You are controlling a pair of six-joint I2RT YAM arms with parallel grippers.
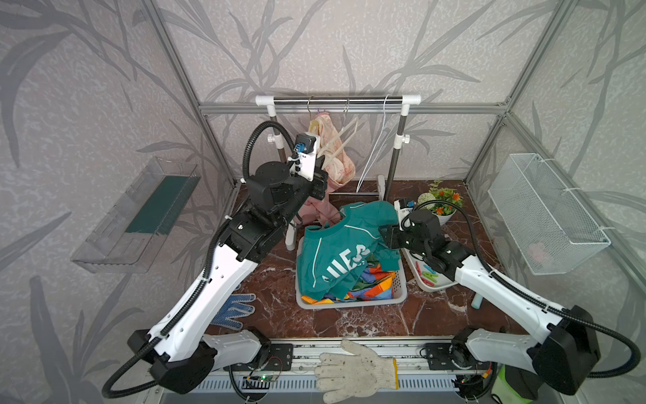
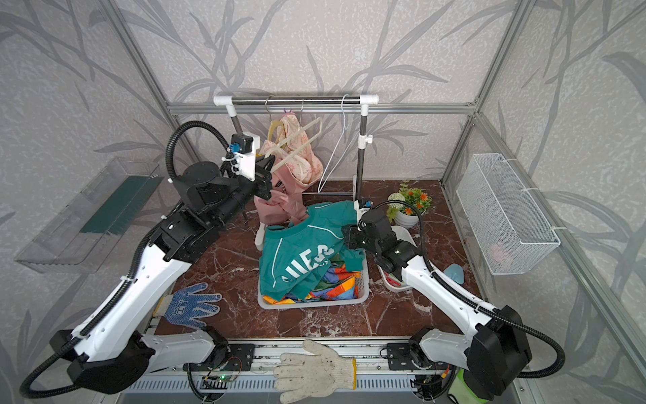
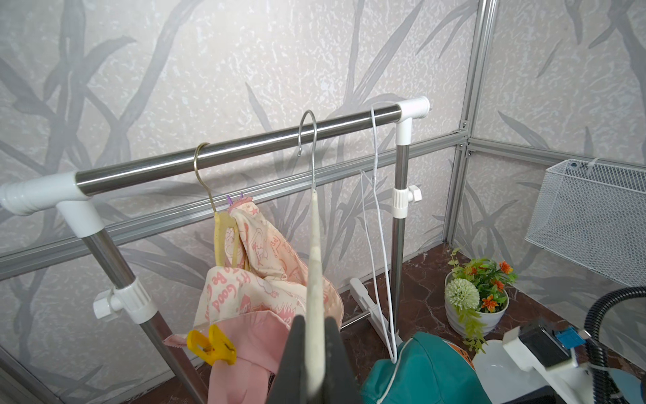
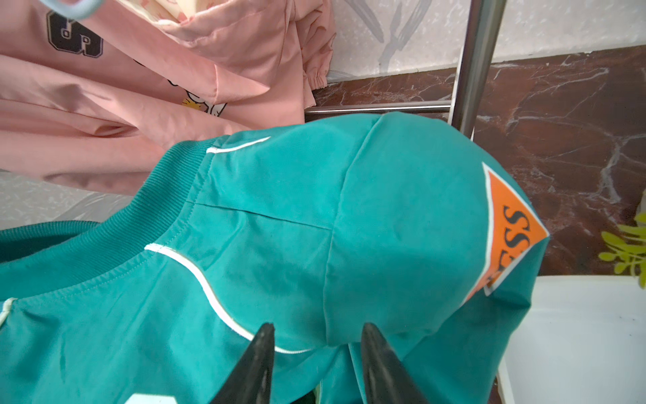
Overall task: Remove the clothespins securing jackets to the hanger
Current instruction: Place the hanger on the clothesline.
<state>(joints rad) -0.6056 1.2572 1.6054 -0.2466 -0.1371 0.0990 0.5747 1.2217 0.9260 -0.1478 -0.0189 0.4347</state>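
A white glove (image 1: 356, 370) lies on the front rail, with open marble floor (image 1: 349, 321) behind it. The basket (image 1: 398, 295) holds the rainbow jacket (image 1: 374, 283) under the teal jacket (image 1: 335, 255), lettered "UESS". The right gripper (image 4: 316, 353), fingers spread, touches teal cloth. A tray (image 1: 437, 285) holds loose clothespins (image 1: 428, 274). The left gripper (image 3: 316, 353) pinches a cream hanger (image 3: 314, 266). A yellow clothespin (image 3: 211, 346) clips the hanging pink jacket (image 3: 244, 356).

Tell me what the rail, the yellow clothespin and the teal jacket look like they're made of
Rail: looks like polished steel, with a bright streak along a mirror-like tube; its white end caps look plastic.
Yellow clothespin: likely glossy moulded plastic, an even colour with soft highlights.
Teal jacket: smooth matte woven fabric, with stitched seams, a ribbed knit collar and white piping; the fibre cannot be told.
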